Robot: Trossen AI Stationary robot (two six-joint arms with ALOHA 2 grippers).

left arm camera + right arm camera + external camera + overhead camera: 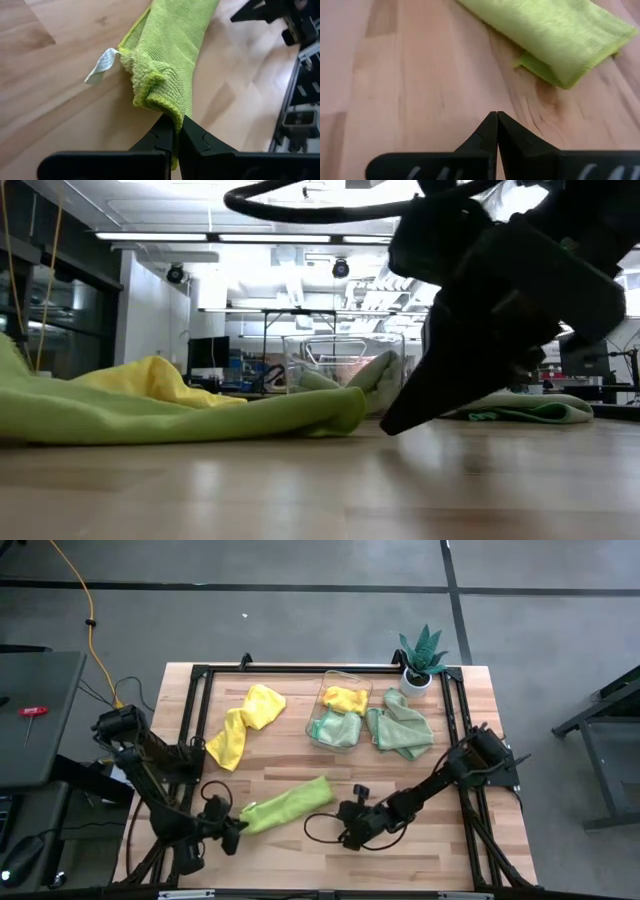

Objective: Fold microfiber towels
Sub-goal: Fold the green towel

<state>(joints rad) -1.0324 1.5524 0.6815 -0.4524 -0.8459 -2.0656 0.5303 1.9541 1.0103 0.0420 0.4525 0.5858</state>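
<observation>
A lime green microfiber towel [290, 802], folded into a long strip, lies on the wooden table near its front edge. My left gripper [242, 824] is shut on the strip's left end [165, 100], where a white tag [102, 65] sticks out. My right gripper [496, 117] is shut on nothing, its tips just above the wood a little short of the strip's right end [560, 35]. A yellow towel [245, 725] lies crumpled farther back. A mint green towel [400, 728] lies beside the clear bin. My left gripper pinches the hemmed edge [172, 112] at the lime towel's left end between its two fingers. It comes at the towel slanting down from the table's near left, along the strip. That end is raised a little and the rest of the strip lies on the table. One layer or several, I cannot tell.
A clear bin [340, 730] at the back middle holds a yellow and a mint towel. A potted plant [420, 655] stands at the far right corner. A black frame [200, 700] runs round the table's edges. Bare wood lies in front of the lime strip.
</observation>
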